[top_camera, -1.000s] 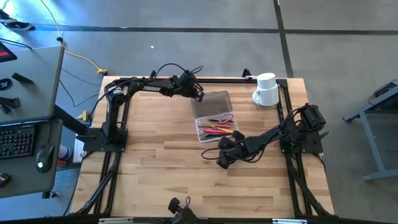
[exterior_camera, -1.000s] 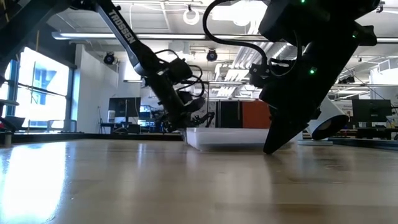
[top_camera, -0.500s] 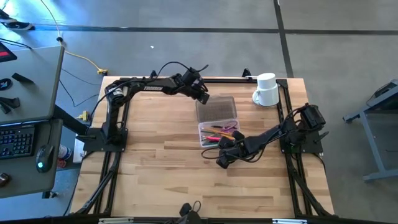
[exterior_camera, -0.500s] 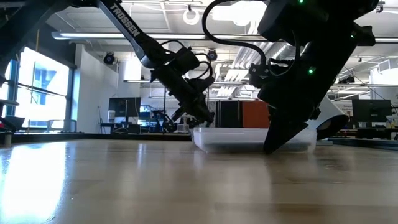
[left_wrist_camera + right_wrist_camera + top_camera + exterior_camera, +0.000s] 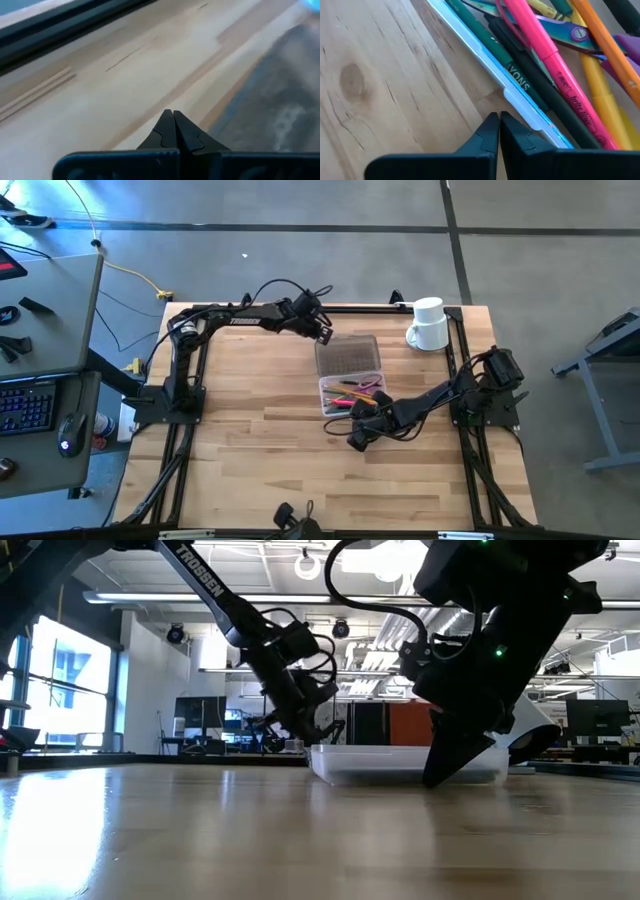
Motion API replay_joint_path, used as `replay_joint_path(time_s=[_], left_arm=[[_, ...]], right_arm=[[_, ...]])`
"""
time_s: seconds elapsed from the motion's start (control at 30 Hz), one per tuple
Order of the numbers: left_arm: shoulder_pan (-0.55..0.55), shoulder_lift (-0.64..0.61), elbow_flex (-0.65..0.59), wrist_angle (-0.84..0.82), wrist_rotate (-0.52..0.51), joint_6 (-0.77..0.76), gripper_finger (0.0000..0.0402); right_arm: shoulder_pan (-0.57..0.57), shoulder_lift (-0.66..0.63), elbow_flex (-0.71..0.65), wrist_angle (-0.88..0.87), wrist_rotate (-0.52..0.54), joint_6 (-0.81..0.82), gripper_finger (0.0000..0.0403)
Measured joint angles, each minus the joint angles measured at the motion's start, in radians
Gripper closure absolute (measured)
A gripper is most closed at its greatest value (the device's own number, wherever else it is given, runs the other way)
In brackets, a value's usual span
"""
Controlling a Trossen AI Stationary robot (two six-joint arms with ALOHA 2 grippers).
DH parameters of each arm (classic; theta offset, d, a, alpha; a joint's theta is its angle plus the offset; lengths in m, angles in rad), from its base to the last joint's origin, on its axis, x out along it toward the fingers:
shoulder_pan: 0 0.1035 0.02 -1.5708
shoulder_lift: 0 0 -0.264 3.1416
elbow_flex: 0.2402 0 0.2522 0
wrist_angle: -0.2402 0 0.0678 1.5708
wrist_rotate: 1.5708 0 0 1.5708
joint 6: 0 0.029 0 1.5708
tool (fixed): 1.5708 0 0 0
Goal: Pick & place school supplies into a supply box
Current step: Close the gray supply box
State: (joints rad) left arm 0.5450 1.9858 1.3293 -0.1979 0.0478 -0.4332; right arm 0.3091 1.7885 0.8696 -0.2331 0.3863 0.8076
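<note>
Supply box (image 5: 349, 372) has slid toward clenched, empty right gripper (image 5: 357, 442), whose tips brace its near wall; left gripper (image 5: 324, 335), pinched empty, backs off the lid's far corner.

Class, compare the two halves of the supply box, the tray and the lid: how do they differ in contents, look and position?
The tray holds coloured pens and pencils; the lid lies bare. The tray looks clear, while the lid looks grey and dotted. The tray sits by the right tool; the lid sits by the left tool. Both lie flat and open on the table, joined along one edge.
</note>
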Motion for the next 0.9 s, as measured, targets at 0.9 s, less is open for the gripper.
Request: replay_joint_path(time_s=[0.9], left_arm=[[-0.002, 0.039, -0.001, -0.05, 0.135, 0.041, 0.0386]], right_arm=[[-0.001, 0.001, 0.0, 0.017, -0.015, -0.007, 0.0403]])
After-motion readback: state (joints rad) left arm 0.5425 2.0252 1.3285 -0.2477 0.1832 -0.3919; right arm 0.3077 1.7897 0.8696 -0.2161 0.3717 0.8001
